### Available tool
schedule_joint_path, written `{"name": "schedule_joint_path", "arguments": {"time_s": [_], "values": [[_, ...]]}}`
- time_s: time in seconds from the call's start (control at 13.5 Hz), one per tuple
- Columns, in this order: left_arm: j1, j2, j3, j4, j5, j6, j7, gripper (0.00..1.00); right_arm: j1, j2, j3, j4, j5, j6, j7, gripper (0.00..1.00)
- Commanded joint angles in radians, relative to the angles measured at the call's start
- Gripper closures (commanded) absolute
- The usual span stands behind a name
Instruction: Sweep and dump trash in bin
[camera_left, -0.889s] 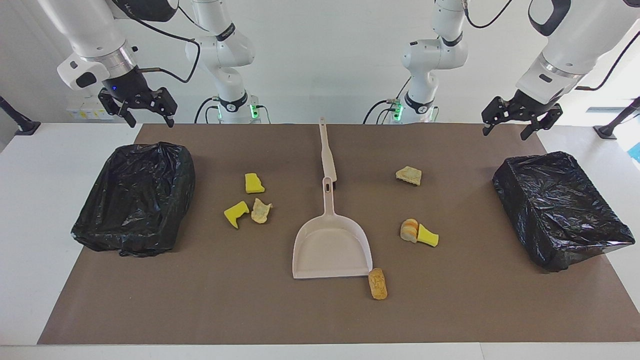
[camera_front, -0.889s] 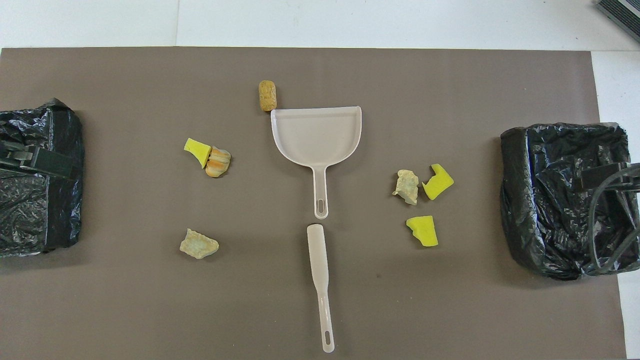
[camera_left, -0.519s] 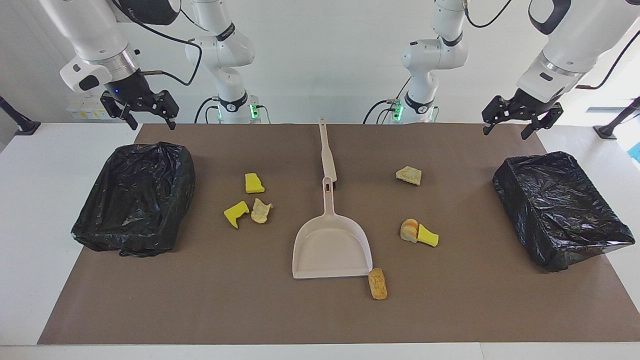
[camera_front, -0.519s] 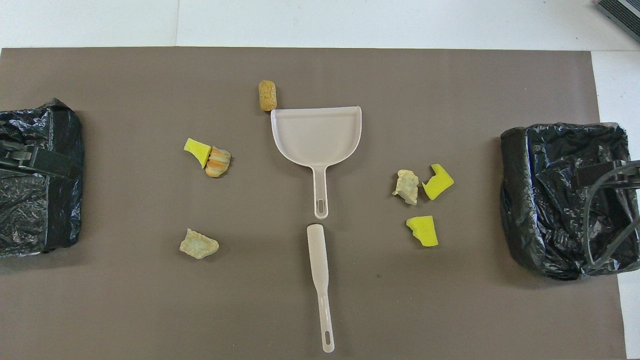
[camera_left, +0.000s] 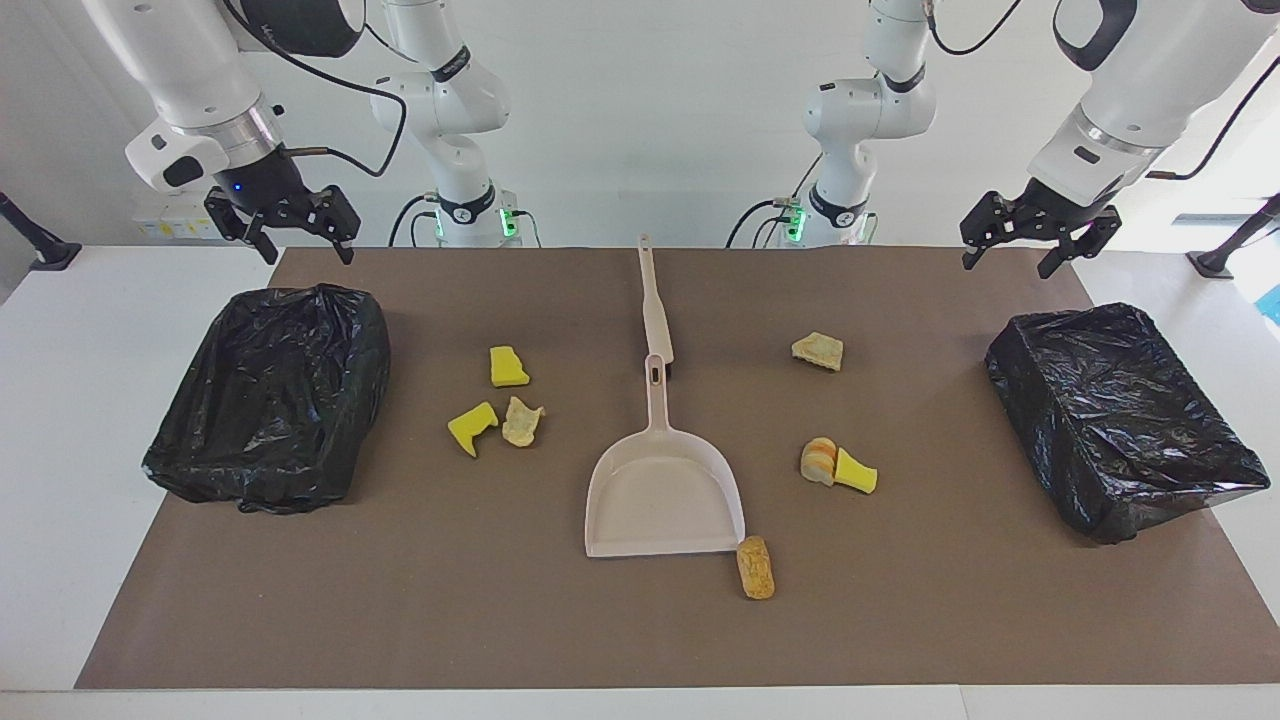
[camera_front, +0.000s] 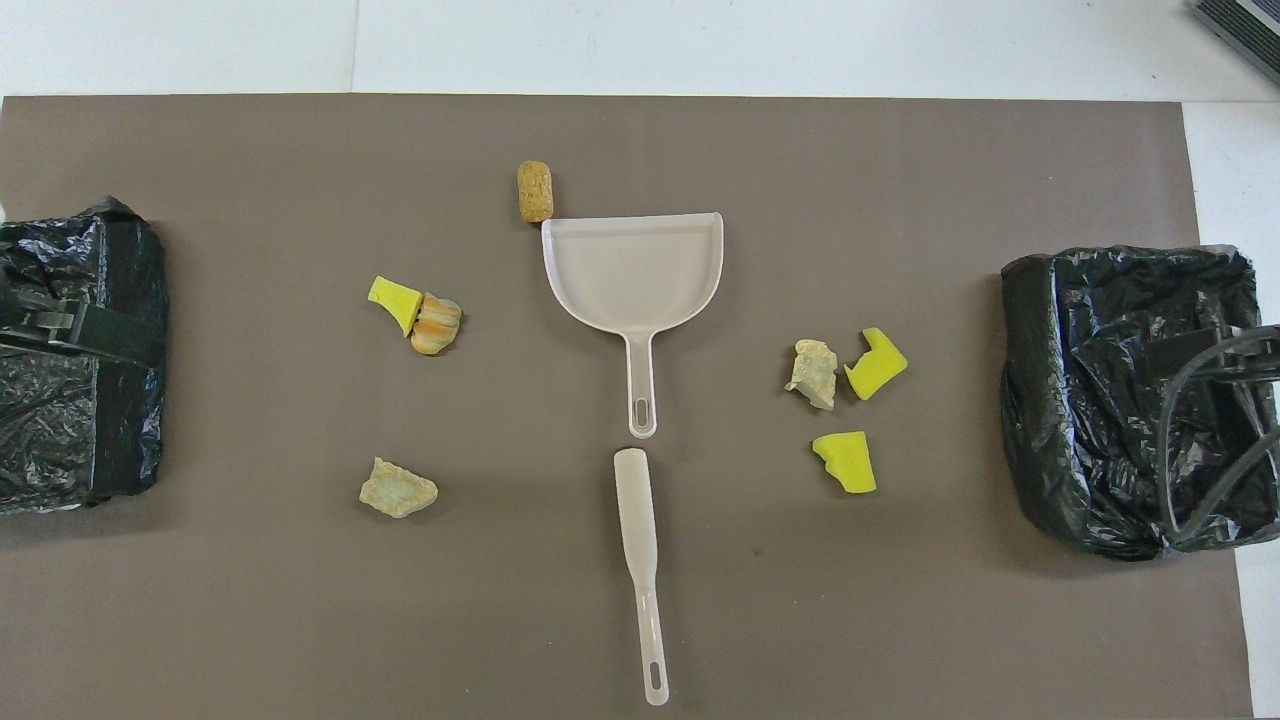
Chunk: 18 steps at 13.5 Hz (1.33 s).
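Note:
Several trash scraps lie on the brown mat. Toward the right arm's end are two yellow sponge chunks and a tan piece. Toward the left arm's end are a tan piece, an orange bread-like piece and a yellow chunk. A tan cylinder touches the dustpan's lip. The beige dustpan lies mid-table, with the brush in line with its handle, nearer to the robots. My right gripper and left gripper hang open and empty, high over the black-bagged bins.
A bin lined with a black bag stands at the right arm's end and another at the left arm's end. In the overhead view they show at the edges. White table surrounds the mat.
Both grippers have stayed almost still. Nothing on the table has moved.

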Motion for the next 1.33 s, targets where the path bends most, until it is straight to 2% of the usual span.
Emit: {"name": "schedule_joint_path", "arguments": {"time_s": [0.0, 0.15, 0.59, 1.26], "values": [[-0.020, -0.095, 0.007, -0.163, -0.052, 0.118, -0.009, 0.00, 0.002, -0.028, 0.016, -0.039, -0.013, 0.020, -0.033, 0.00], [-0.075, -0.130, 0.008, -0.251, -0.053, 0.193, -0.011, 0.00, 0.002, -0.031, 0.026, -0.049, -0.010, 0.019, -0.038, 0.00], [-0.226, -0.155, 0.007, -0.412, -0.055, 0.333, -0.018, 0.00, 0.001, -0.050, 0.030, -0.077, -0.006, 0.011, -0.039, 0.00], [-0.548, -0.175, 0.007, -0.676, -0.055, 0.631, -0.354, 0.00, -0.003, -0.053, 0.028, -0.117, -0.006, 0.017, -0.077, 0.00]]}}
